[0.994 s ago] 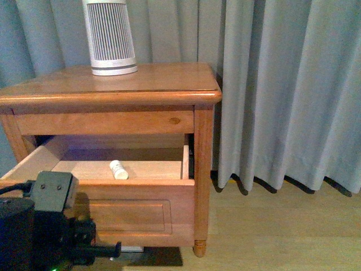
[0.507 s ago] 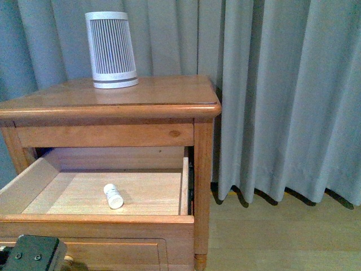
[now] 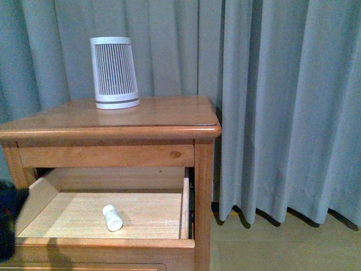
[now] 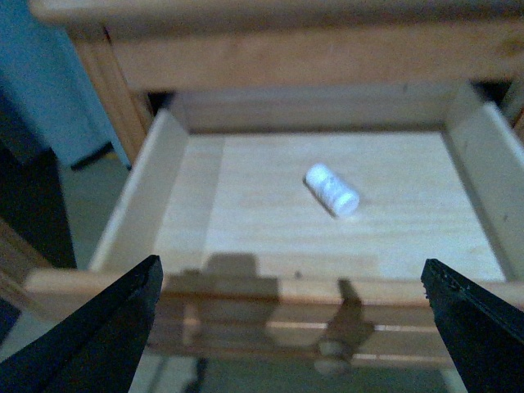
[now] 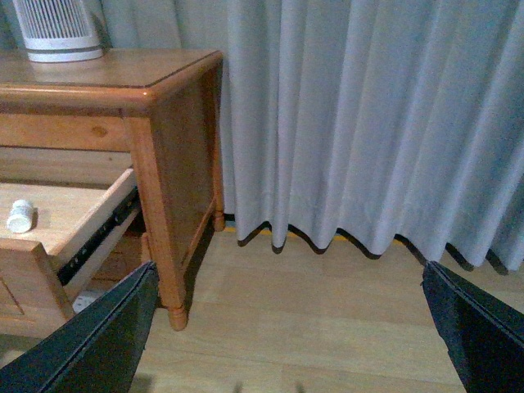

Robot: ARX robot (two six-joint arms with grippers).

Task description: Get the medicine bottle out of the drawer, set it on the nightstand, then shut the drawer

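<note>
The medicine bottle (image 3: 112,218), a small white cylinder, lies on its side on the pale floor of the open drawer (image 3: 113,243) of the nightstand (image 3: 169,121). In the left wrist view the bottle (image 4: 332,189) lies mid-drawer. My left gripper (image 4: 291,327) hangs open above the drawer's front rim (image 4: 270,288) and knob (image 4: 332,358), short of the bottle, holding nothing. My right gripper (image 5: 286,336) is open over bare floor to the right of the nightstand (image 5: 106,78), with the bottle (image 5: 20,216) far off to its side.
A ribbed white-grey tapered appliance (image 3: 115,72) stands at the back left of the nightstand top. Grey curtains (image 3: 282,101) hang behind and to the right. Wooden floor (image 5: 311,311) lies to the right of the cabinet. A dark part of my left arm (image 3: 7,220) shows at the left edge.
The front view has shifted, so the nightstand sits lower in frame and more of the drawer's inside shows. The left arm's dark bulk has mostly left the lower left corner.
</note>
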